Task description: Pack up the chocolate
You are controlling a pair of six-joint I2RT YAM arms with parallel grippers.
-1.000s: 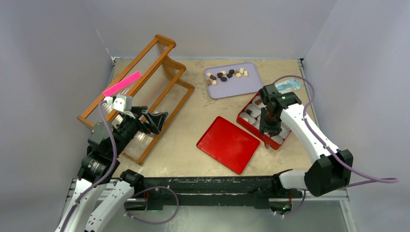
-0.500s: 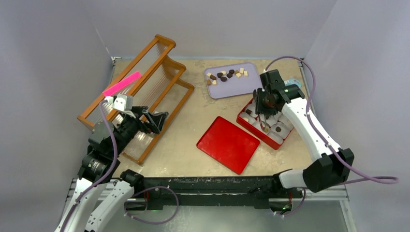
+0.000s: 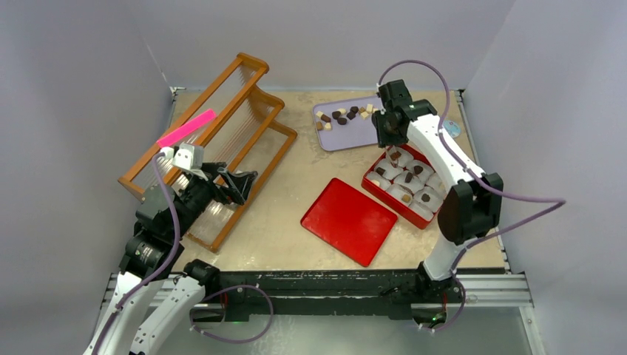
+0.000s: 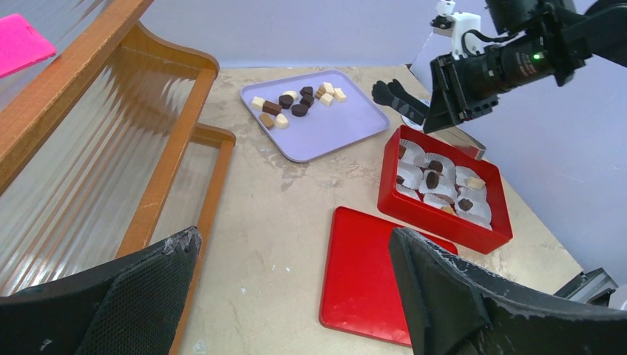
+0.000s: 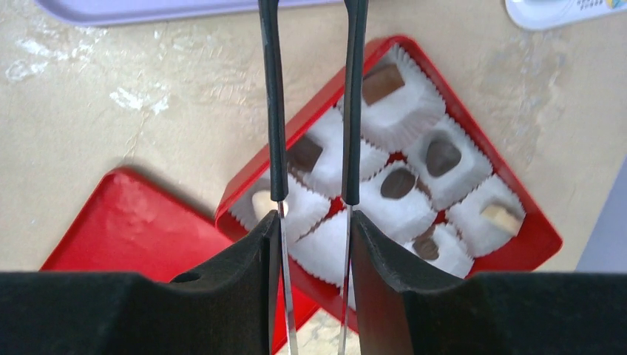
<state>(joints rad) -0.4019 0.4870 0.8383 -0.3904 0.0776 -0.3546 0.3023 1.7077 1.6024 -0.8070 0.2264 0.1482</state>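
Several loose chocolate pieces (image 3: 344, 115) (image 4: 296, 103), dark brown, mid-brown and cream, lie on a lavender tray (image 3: 362, 133) (image 4: 333, 133) at the far side. A red box (image 3: 367, 181) (image 4: 436, 218) (image 5: 547, 237) holds white paper cups, several with a chocolate (image 5: 442, 157) inside. My right gripper (image 3: 386, 129) (image 5: 310, 222) hovers between tray and box, shut on thin metal tweezers (image 5: 275, 133) whose black-sleeved arms stand apart; nothing shows between them, and their tips are cut off in the right wrist view. My left gripper (image 3: 229, 181) (image 4: 296, 244) hangs open and empty by the wooden rack.
The flat red lid (image 3: 349, 220) (image 4: 362, 274) (image 5: 126, 222) lies left of the box. A wooden rack (image 3: 222, 133) (image 4: 170, 148) with a pink strip (image 3: 186, 127) fills the left side. A small blue-white packet (image 3: 452, 130) lies at the far right.
My right arm lifted the tweezers out of the box and swung away toward the lavender tray. The left arm stayed still.
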